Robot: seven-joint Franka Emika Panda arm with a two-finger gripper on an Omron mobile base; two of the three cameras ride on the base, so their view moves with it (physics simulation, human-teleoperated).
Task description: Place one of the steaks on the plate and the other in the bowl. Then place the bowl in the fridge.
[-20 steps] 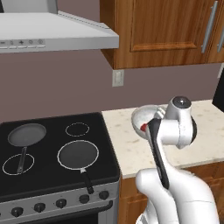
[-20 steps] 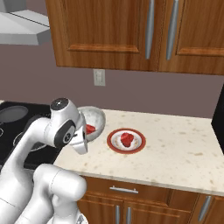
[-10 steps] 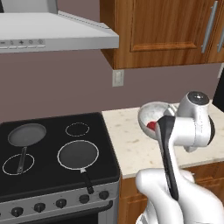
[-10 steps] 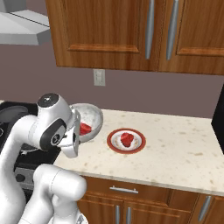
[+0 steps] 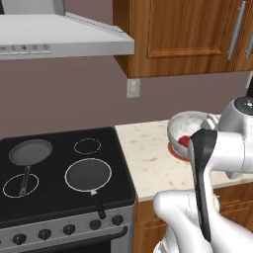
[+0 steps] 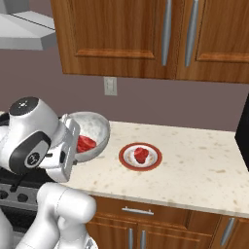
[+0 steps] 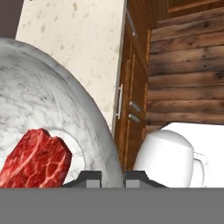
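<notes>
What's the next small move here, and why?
Probably carry the bowl off toward the fridge, keeping it level. The gripper pinches its rim, the bowl is lifted above the counter with one steak inside, and the other steak already sits on the plate.

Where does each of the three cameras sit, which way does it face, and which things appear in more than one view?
Left base view: behind the arm's left, facing the stove and counter; arm at lower right.
Right base view: behind the arm's right, facing the counter, plate and cabinets; arm at lower left.
Hand view: on the hand, looking along its fingertips, shut on the bowl's rim.
Shared: the bowl and the steak inside it appear in all three views.
</notes>
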